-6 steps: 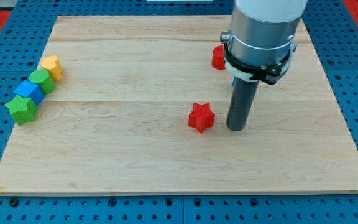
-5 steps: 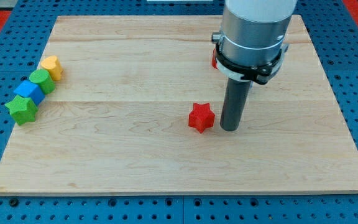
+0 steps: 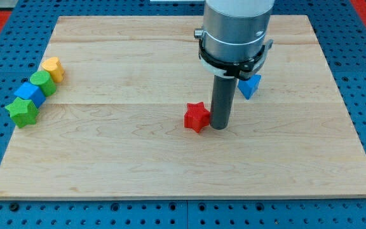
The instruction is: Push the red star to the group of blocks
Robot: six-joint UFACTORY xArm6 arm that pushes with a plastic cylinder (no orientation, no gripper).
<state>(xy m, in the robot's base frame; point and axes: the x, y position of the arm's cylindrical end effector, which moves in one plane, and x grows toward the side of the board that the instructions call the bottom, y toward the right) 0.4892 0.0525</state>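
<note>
The red star (image 3: pixel 196 117) lies near the middle of the wooden board (image 3: pixel 138 152). My tip (image 3: pixel 220 127) touches the star's right side. The group of blocks sits at the view's left edge: a yellow block (image 3: pixel 53 68), a green round block (image 3: pixel 42 82), a blue block (image 3: pixel 29 93) and a green star (image 3: pixel 21 112), lined up diagonally and touching one another.
A blue triangular block (image 3: pixel 250 85) shows just right of the rod, partly behind the arm. The arm's wide grey body (image 3: pixel 235 28) hides part of the board's upper middle. A blue pegboard surrounds the board.
My tip has moved left, met the red star and pushed it a little to the left. The red block near the arm is now hidden and a blue triangular block is uncovered.
</note>
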